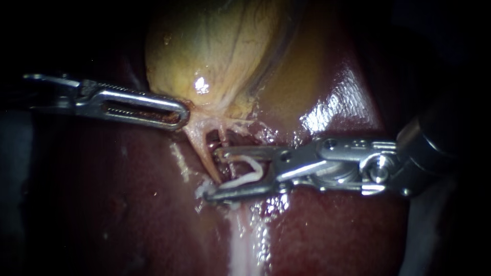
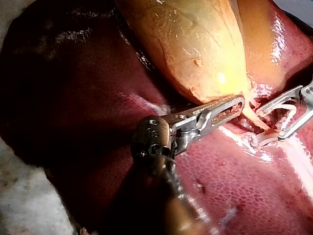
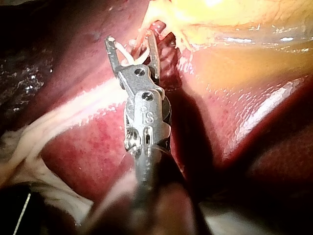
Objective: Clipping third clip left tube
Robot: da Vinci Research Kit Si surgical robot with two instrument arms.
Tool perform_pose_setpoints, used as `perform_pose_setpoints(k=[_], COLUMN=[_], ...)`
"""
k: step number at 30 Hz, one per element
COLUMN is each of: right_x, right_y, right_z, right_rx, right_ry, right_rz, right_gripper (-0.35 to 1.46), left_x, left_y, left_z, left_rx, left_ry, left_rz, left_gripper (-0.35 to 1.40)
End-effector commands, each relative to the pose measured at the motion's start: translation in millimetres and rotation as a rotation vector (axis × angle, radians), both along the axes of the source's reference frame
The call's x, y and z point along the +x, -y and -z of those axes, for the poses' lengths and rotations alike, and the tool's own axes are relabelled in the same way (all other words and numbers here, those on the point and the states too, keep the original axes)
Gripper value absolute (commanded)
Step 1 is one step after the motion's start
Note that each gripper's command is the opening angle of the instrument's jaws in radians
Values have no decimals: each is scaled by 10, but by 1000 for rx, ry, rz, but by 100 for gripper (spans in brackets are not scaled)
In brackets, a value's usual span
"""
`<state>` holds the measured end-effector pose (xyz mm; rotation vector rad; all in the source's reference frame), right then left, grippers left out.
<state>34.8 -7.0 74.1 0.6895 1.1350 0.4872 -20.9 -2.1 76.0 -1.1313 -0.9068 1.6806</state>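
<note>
Right steel instrument nearest lens: forked jaws spread wide, open white V-shaped clip gripped between them. Pale stringy left tube appears just within jaw tips, judged not yet ready for closing. Left steel instrument clenched on neck of yellow bulging gallbladder, so tube is held taut and exposed. Glossy dark red liver lies close under lower jaw; open room is found only back along right shaft.

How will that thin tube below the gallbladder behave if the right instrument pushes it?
Probably floppy: the tube is a thin pale strand, stretched only where the left instrument grips the gallbladder. Likely slippery, since everything glistens wet. Possibly easy to tear, being so thin.
</note>
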Motion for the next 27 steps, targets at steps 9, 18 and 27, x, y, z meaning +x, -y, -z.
perform_pose_setpoints(k=[9, 18, 27], right_x=[17, 40, 58], right_y=[1, 3, 3], right_z=[-12, -19, -26], right_rx=[0, 22, 46], right_ry=[6, -1, -33], right_rz=[-7, -8, -10], right_gripper=[48, 49, 48], left_x=[0, -2, -4], left_y=[0, 1, 1], left_z=[1, 2, 2], left_rx=[0, 0, 1], left_ry=[0, -1, 0], left_rz=[1, 2, 0], left_gripper=[-35, -35, -35])
